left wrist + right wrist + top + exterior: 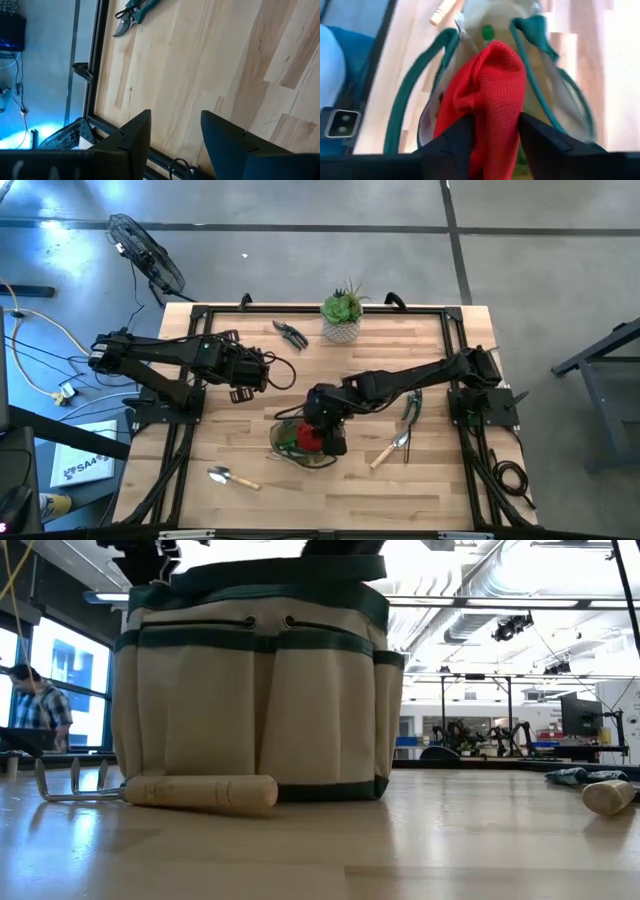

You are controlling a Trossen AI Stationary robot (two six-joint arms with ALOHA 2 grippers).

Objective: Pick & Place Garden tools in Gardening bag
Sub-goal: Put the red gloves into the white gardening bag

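Right gripper (325, 432) is directly over the gardening bag (300, 442), w/ a red knitted item (487, 95) (looks like a glove, can't swear to it) hanging between its fingers (451, 142) above the bag's open mouth. The jaws sit apart on either side of the red fabric, which is touching both inner faces, so whether they're gripping it or letting go I cannot tell. My read: this is the drop-in step for the red item. Next move calls for the fingers to spread fully so the cloth falls inside, then a straight lift clear of the green handles (412, 85) w/o snagging them.

A bit of green (488, 33) shows deep inside the bag; can't say what it is.

Left gripper (245, 370) waits up and to the left of the bag, fingers part open, holding nothing.

Tools not bagged yet, all placed from the bag: a wooden-handled hand rake below-left, another wooden-handled tool (388, 450) to the right, a green-handled pruner (413, 406) up-right, dark shears (291, 333) well above, near the potted succulent (342, 315).

Writing: none readable on the bag in the low view. A white sheet (82, 468) off the table, far left of the bag, carries dark lettering, too small to read.
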